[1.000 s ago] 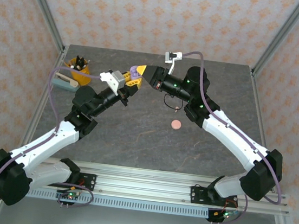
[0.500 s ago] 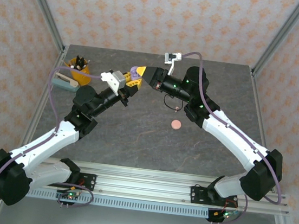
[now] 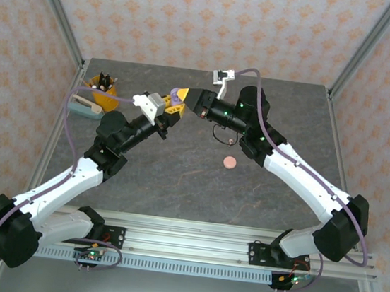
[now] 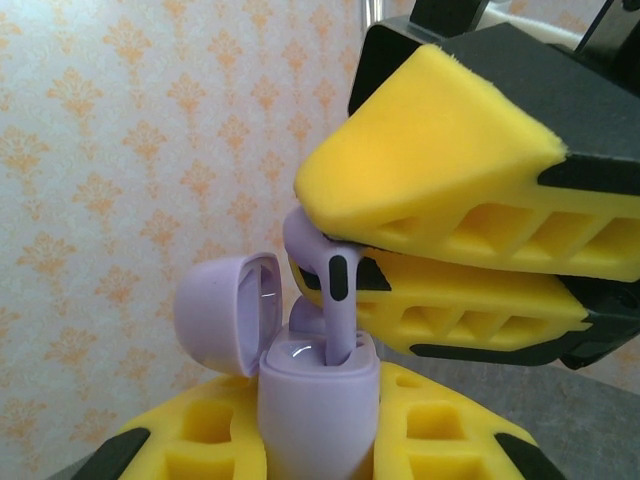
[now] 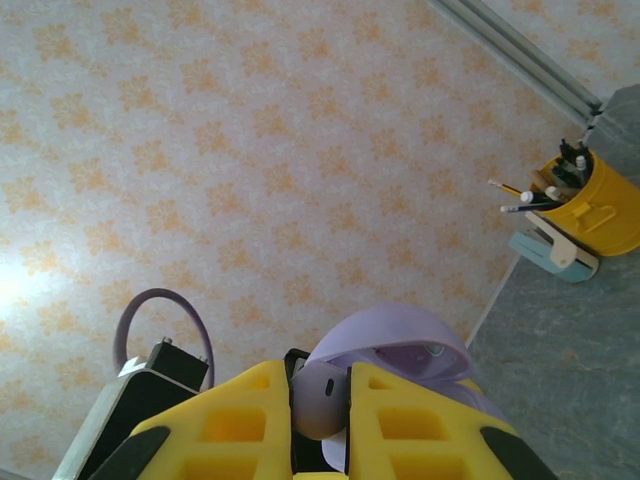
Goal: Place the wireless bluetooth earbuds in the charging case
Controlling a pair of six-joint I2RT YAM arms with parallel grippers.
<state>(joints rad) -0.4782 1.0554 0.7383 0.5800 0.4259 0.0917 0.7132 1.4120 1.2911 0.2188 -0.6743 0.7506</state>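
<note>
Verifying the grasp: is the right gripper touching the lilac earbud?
Touching. Left wrist view shows the right gripper pinching the head of the lilac earbud.

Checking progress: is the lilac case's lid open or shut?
Open: the lid is hinged back, and the earbud dips stem-first into the case.

You have a yellow cup (image 3: 103, 93) at the far left corner of the table (image 3: 176, 183), upright, with several dark and white sticks poking out of its top. Just beside it, on the near side, lies a flat teal block (image 3: 84, 109) with a white upper face. The tabletop you see is dark grey with a marbled grain. Walls (image 3: 196, 18) papered in a pale orange floral print close in the far side and both flanks, and bare metal posts (image 3: 56, 9) run up the corners.
</note>
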